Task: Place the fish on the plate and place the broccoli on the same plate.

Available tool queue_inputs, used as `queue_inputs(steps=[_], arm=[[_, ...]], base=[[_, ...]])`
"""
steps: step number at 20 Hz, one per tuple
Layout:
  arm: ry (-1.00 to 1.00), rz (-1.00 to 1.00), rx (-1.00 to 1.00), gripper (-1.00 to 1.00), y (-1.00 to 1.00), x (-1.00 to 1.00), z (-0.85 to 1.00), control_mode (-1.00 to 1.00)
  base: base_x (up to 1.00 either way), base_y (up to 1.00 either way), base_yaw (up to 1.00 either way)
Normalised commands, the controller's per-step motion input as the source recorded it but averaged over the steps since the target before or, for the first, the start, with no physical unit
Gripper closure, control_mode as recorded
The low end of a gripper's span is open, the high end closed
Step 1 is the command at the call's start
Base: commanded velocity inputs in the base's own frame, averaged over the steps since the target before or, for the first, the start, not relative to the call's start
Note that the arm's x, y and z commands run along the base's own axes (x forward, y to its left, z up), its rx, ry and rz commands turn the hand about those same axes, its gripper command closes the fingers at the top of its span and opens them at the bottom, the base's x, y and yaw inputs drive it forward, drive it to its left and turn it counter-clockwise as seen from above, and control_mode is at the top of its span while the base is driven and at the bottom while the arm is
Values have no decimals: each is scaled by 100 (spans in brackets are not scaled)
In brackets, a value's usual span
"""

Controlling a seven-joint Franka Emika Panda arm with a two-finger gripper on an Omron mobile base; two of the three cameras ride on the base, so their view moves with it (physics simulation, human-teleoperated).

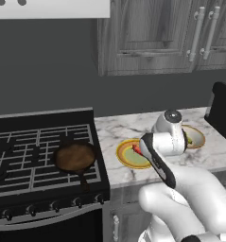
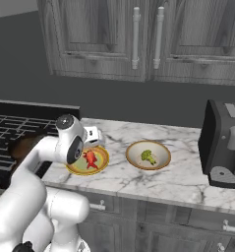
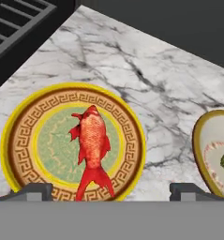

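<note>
- Marble surface (image 2: pixel 138 184) runs between the black stove (image 1: pixel 39 142) and a dark coffee machine, grey cabinets (image 2: pixel 138 39) above.
- I see the fish (image 3: pixel 92 147) lying flat on the plate (image 3: pixel 26 136), across its pale green centre; I'd call the first half done.
- My jaws (image 3: pixel 108 191) hang spread wide just above the plate, gripping nothing, the fish loose between and beyond the tips.
- Fish's long axis in the hand view runs nearly up-down: head away from the hand, tail toward it, overlapping the patterned ring.
- Broccoli (image 2: pixel 148 157) sits in the tan bowl (image 2: pixel 161 165) just beside the plate; moving it is what's left.
- A brown pan (image 1: pixel 75 157) rests on the stove.
</note>
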Motion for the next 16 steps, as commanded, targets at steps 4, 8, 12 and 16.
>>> queue_inputs(steps=[4,8,12,16], arm=[[0,-15,0,-100,-53,-52,78,-100],[0,-6,0,-100,-76,-79,12,-100],[0,-1,0,-100,-71,-73,0,-100],[-2,3,-8,-100,-50,-47,3,-100]], base=[[0,0,0],[0,0,0],[0,0,0],[0,0,0]])
